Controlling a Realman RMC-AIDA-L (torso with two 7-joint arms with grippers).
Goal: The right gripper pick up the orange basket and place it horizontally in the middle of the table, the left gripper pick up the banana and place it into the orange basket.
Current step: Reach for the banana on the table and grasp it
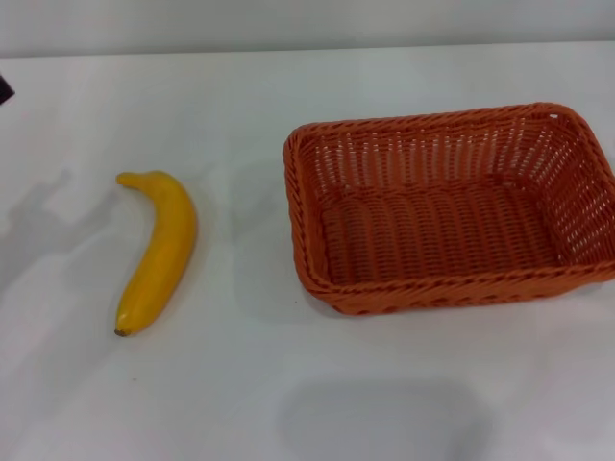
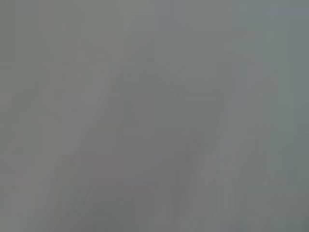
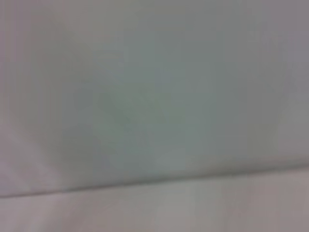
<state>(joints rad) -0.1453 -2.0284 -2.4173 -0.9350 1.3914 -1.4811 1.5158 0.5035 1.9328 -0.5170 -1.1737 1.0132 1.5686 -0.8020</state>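
Observation:
The orange basket [image 1: 447, 206] stands upright and empty on the white table [image 1: 240, 384], right of centre, with its long side running left to right and its right end at the picture's edge. The yellow banana [image 1: 159, 252] lies on the table to the basket's left, stem toward the back, dark tip toward the front. A small black sliver at the far left edge looks like the tip of the left gripper [image 1: 4, 91], well away from the banana. The right gripper is out of view. Both wrist views show only a plain pale surface.
The table's back edge [image 1: 307, 48] meets a grey wall. Bare tabletop lies between the banana and the basket and along the front. Soft shadows fall on the table at the left and at the front centre.

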